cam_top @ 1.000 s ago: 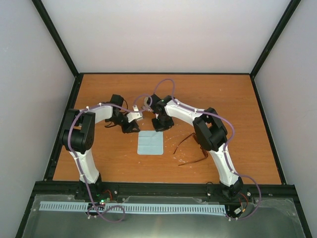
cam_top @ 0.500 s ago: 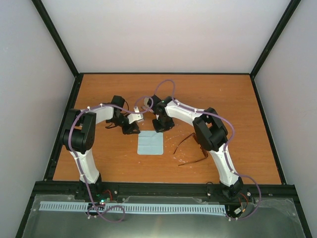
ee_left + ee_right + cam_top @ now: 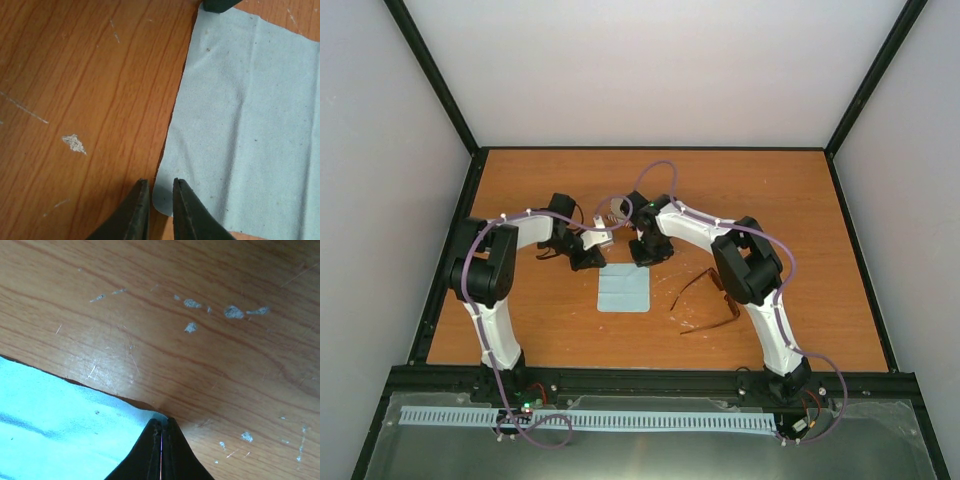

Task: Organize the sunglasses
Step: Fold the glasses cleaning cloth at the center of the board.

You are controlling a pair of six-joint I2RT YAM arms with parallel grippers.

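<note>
Sunglasses (image 3: 710,326) lie on the wooden surface (image 3: 770,195) to the right of the light blue cloth (image 3: 625,290) and apart from it. The temple arms are spread, and the front is partly hidden under the right arm's elbow. Neither pincer touches them.

The cloth lies flat near the middle of the surface. Both pincers stand at its far edge, one at each corner.

Left pincer (image 3: 159,183): fingers a narrow slit apart, tips down at the cloth's (image 3: 245,125) corner. One finger (image 3: 182,200) overlaps the cloth's edge; the other is over bare wood.

Right pincer (image 3: 161,424): fingers pressed together, tips meeting the cloth's (image 3: 60,425) corner, where the edge is slightly raised. Whether any fabric is caught between them cannot be told.

The wood is scratched and chipped around both pincers.
</note>
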